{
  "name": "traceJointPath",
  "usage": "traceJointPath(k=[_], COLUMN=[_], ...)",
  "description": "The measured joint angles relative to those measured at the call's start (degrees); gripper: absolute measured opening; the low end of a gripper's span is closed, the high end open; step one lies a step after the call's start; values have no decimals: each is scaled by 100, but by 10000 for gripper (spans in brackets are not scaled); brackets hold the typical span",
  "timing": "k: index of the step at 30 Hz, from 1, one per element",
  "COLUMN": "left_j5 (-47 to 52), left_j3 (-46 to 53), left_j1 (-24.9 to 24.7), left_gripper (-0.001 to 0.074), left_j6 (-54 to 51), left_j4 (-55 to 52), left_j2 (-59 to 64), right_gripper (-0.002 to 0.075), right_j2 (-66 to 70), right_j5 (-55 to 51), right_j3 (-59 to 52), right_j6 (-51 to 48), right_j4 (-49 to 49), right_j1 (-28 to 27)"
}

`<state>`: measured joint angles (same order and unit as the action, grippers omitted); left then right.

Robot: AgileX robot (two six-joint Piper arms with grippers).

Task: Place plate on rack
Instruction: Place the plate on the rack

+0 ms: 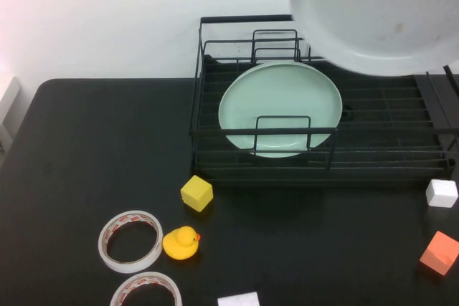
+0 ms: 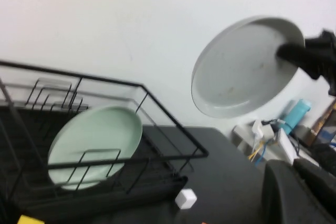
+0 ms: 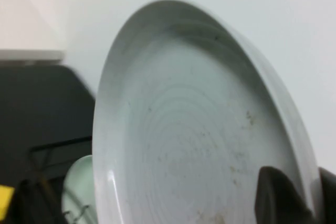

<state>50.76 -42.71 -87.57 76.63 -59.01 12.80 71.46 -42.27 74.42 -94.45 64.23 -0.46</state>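
The right gripper point(image 2: 307, 59) is clamped on the rim of the plate point(image 1: 376, 16), holding it up in the air above and behind the right end of the rack point(image 1: 323, 137), plate tilted and clear of the wires. In the high view neither gripper shows; you just get the plate cut off by the top edge, with a mint green plate point(image 1: 280, 109) leaning in the rack below and to the left of it. Out front on the counter point(image 1: 86, 163) there's a yellow cube point(image 1: 196, 193), a rubber duck point(image 1: 181, 242), two tape rolls point(image 1: 130, 240), a white cube point(image 1: 442, 193) and an orange block point(image 1: 439, 252). From the left wrist view the plate hangs against the wall with the right gripper pinching its far edge; the left gripper point(image 2: 299, 192) is up high too, well away from the plate, closed up with nothing in it. The right wrist view is basically all plate, smudgy inside, with one dark finger point(image 3: 278, 198) pressed on its face.
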Motion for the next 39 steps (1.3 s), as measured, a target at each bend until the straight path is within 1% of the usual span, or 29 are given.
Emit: traceJointPath(k=[5,12,17,20,27,33,36,39], left_j5=[-89,-142,-216,-256,-305,-328,-140,342], left_j3=[165,203,328,376,583,1134,1368,1480], left_j1=[0,0,0,0,0,0,0,0], left_gripper=[0,0,0,0,0,0,0,0], left_j6=[54,-188,-277,-105,1170,2473,2988,3178], left_j4=[22,-1,-260,-476,-1522,-2340,-2756,-3103], left_j2=[-35,435,1123,1474,1654,1654,1664,1664], right_gripper=[93,93,93,93,93,93,93,93], right_j2=[565,652,652,652,674,921,1091,1245], right_j5=[-728,-649,-649,-641,-641,-856,-1035,-1182], right_j3=[486,600,624,624,624,659,808,1058], right_j6=[-109,-793,-862,-873,-873,-873,-873,-873], right_j4=[-110,-110,-110,-114,-136,-161,-201,-216], right_j1=[0,46,176,293,339,339,339,339])
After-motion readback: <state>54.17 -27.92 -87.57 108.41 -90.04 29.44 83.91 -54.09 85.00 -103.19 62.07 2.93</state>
